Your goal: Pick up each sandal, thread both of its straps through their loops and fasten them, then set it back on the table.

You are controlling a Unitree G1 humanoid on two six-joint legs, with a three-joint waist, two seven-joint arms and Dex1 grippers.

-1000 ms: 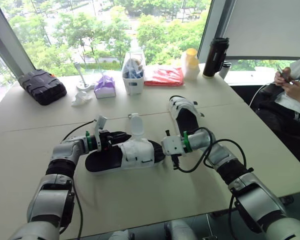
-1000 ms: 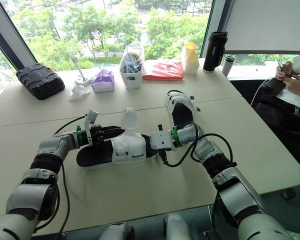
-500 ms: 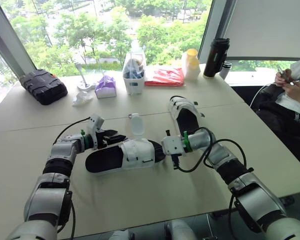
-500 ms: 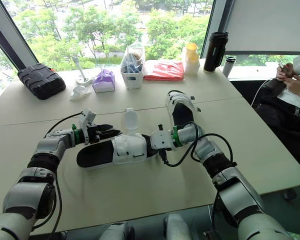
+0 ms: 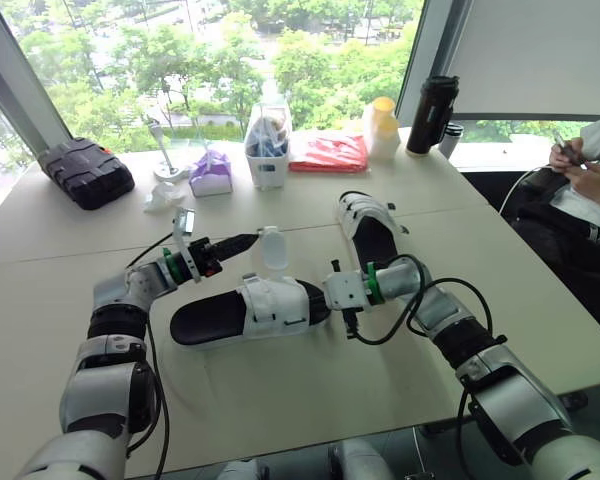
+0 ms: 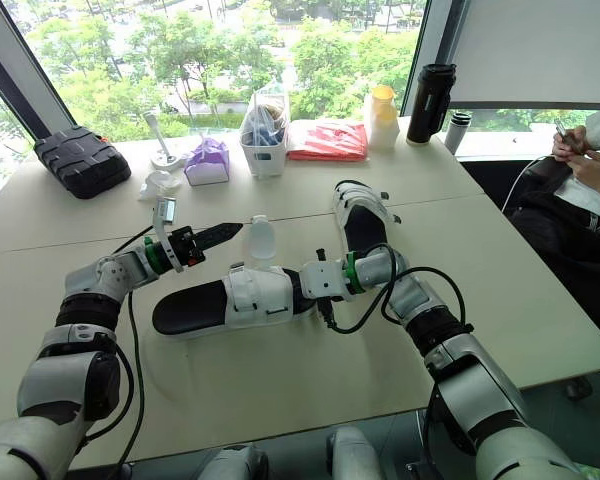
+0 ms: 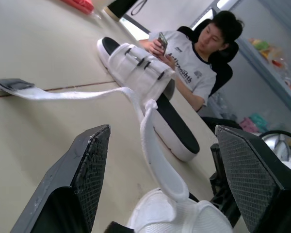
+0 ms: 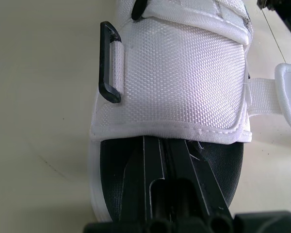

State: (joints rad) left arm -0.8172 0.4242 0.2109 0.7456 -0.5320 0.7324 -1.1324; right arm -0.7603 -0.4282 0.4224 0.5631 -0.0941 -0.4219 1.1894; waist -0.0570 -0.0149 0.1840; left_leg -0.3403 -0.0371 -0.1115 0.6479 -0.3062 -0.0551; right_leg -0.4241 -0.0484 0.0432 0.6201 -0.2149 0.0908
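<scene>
Sandal (image 5: 245, 310) lies flat mid-table. Right gripper (image 5: 323, 292) is at its toe, fingers pressed together with the tips in the toe opening; cannot tell if they pinch anything. Left gripper (image 5: 242, 241) hangs off the sandal's far side, spread wide, with the free strap (image 5: 271, 248) unheld between its fingers.

Risk: strap flops aside on closing; sandal slides, being barely pinned.

Second sandal (image 5: 372, 228) lies beyond the toe and a cable (image 5: 395, 325) loops near the toe. Neither blocks.

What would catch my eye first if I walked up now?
A white sandal lies on the table: the right gripper is tucked into its toe end, and the open left gripper points at its loose strap, which sticks up unfastened. A second sandal lies behind it, and a person sits at the right.
</scene>
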